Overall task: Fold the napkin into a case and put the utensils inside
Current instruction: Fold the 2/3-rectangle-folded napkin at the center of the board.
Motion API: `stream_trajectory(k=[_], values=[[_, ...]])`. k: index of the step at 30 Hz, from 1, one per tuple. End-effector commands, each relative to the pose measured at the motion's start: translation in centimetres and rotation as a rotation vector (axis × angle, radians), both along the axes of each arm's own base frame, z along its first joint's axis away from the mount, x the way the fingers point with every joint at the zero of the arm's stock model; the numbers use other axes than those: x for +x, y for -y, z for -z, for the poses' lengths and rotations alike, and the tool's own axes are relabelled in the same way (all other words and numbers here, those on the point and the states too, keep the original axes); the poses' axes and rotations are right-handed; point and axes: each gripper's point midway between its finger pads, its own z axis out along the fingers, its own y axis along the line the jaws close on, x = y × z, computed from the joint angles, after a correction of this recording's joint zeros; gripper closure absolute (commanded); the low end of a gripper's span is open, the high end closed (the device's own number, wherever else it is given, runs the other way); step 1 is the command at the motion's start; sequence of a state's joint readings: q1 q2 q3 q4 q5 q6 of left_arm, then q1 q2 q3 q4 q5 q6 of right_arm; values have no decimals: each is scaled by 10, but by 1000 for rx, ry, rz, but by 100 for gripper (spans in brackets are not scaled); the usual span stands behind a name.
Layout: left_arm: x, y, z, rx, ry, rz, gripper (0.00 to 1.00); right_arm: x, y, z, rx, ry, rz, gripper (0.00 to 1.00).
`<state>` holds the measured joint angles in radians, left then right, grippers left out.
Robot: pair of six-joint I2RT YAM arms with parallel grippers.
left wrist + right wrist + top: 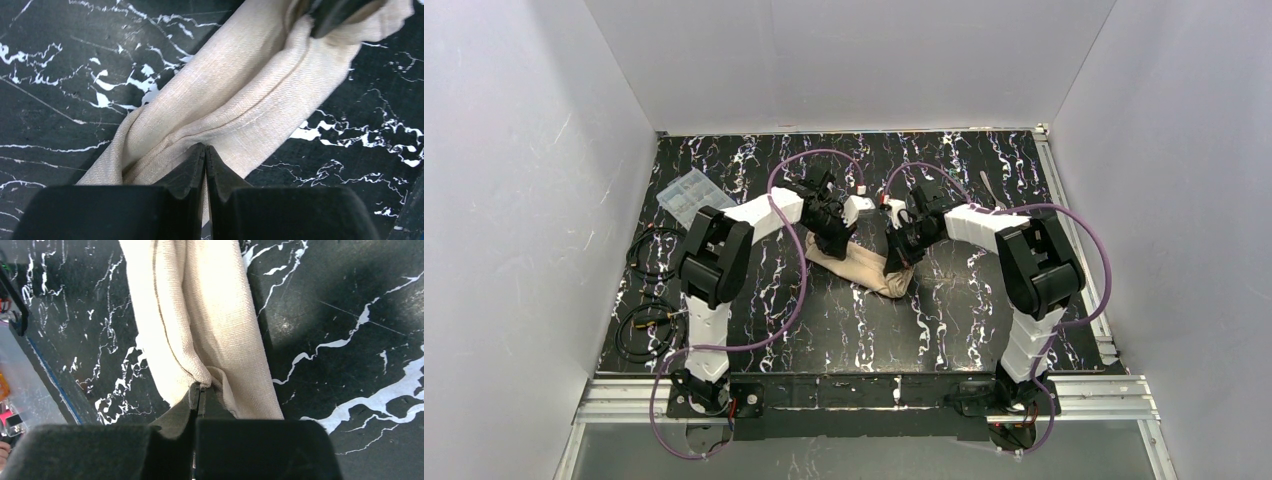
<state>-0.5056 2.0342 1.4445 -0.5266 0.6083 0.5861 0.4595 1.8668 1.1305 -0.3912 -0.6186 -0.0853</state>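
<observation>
Two claws meet on one napkin (865, 268), bunched into a narrow strip at mid-table. The left gripper (205, 148) is pinched tight on a fold, and the right gripper (200, 386) is clamped on the other end. Beyond, far left, sits one clear plastic box (686, 195).

The right claw (200, 392) has its fingers pressed together on a pinch of the napkin (200, 315), at a fold near its lower end. The tan cloth runs as a narrow, layered strip across the black, white-veined worktop (340, 315), with a seam line along its left side.
</observation>
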Motion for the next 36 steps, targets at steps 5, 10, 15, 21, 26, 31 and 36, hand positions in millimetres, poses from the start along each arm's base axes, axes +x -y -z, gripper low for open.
stream_trajectory(k=[5, 10, 15, 21, 26, 31, 36], values=[[1, -12, 11, 159, 42, -12, 99, -6, -8, -32, 82, 21, -15, 99], [4, -22, 24, 253, 95, -11, 100, -5, -4, -25, 60, 18, 14, 98], [3, -30, 31, 298, 95, -4, 100, 2, 2, -16, 21, 37, 42, 93], [4, -35, 35, 322, 121, -12, 100, 12, 10, -20, -17, 67, 83, 50], [4, -33, 33, 311, 129, -16, 100, 32, 17, -70, 57, 179, 144, 1], [4, -31, 31, 302, 132, -15, 100, 19, 10, -111, 248, 161, 187, 1], [2, -33, 32, 307, 127, -9, 100, -20, -14, -128, 535, 38, 148, 1]])
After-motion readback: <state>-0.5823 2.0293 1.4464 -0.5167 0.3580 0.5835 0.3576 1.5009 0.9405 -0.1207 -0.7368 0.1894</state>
